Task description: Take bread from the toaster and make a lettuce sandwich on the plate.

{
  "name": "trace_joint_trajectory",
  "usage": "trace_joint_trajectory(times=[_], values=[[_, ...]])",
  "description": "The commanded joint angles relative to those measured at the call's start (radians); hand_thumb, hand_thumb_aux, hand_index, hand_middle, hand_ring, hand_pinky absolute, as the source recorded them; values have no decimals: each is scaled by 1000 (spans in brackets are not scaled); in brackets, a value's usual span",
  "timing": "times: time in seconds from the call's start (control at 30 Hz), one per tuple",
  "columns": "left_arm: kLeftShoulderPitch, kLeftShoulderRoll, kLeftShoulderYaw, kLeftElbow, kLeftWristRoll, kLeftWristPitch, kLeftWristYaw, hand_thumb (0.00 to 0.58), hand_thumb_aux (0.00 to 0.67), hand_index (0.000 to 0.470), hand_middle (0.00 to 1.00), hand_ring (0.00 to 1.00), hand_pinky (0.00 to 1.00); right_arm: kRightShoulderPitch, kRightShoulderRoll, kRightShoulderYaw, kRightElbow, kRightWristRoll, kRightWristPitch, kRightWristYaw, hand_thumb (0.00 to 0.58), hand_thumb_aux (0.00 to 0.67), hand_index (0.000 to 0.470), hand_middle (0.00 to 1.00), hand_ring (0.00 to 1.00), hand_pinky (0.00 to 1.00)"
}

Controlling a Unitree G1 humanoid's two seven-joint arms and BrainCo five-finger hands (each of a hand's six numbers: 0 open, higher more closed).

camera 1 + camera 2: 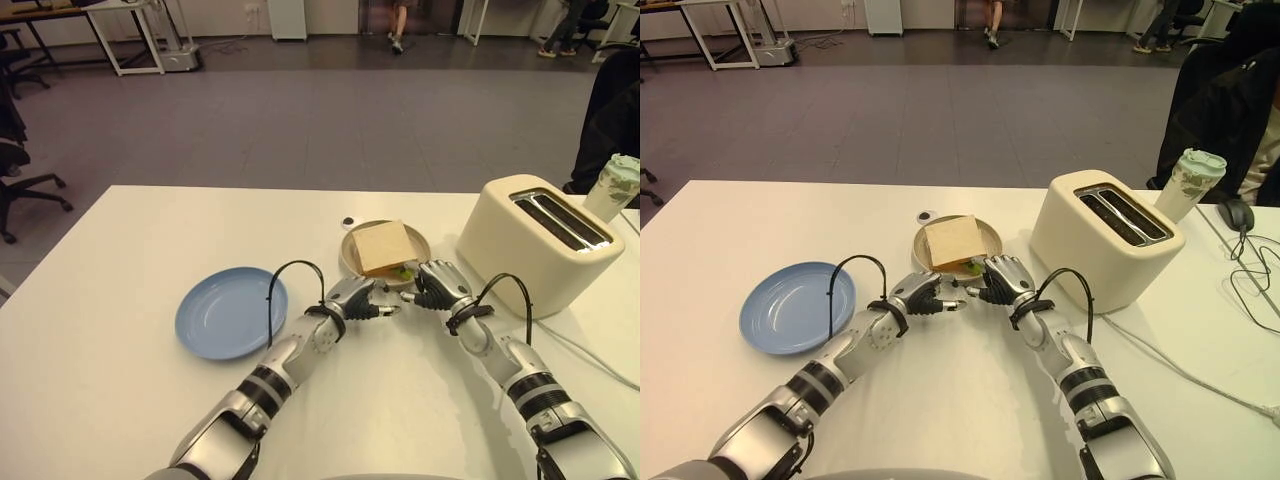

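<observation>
Bread (383, 245) is not on the blue plate (222, 318) at left; it lies over lettuce (403, 271) on the tan plate (421, 241) mid-surface. My left hand (355, 298) and right hand (440, 285) sit curled at its near rim, gripping nothing I can see. A clumsy nudge from either could slide the slice off, or shove that plate toward the toaster (520, 250).

My left hand (357, 298) and right hand (440, 285) have silvery, metal-looking shells with dark glossy plastic parts, above a smooth, matt white tabletop (120, 300). The toaster (540, 245) has a smooth cream casing with shiny metal slots (560, 220). The blue plate (230, 312) looks glossy, the bread (382, 246) dry and matt.
</observation>
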Motion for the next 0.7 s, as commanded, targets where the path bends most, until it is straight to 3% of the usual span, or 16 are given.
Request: trace_joint_trajectory(times=[0.03,0.07,0.1,0.23,0.37,0.7], values=[[229,-10,154,-424,-278,-50,-56,0,0,0,298,298,298,231,26,-128,-272,348,-100,75,0,0,0,0,0,0],[299,-20,203,-530,-393,-38,-76,0,0,0,67,67,67,310,44,-158,-369,475,-93,110,0,0,0,0,0,0],[371,-25,250,-622,-503,-23,-96,0,0,0,0,0,0,386,58,-178,-464,589,-80,142,0,0,0,0,0,0],[584,-6,404,-815,-727,10,-129,0,0,0,0,0,0,587,83,-201,-718,828,-10,230,0,0,0,0,0,0],[724,9,530,-873,-859,19,-166,0,0,0,0,0,0,703,114,-253,-808,923,40,262,0,0,0,0,0,0],[776,-20,568,-846,-841,-13,-179,0,0,0,0,0,0,687,152,-329,-754,971,77,356,0,0,0,0,0,0]])
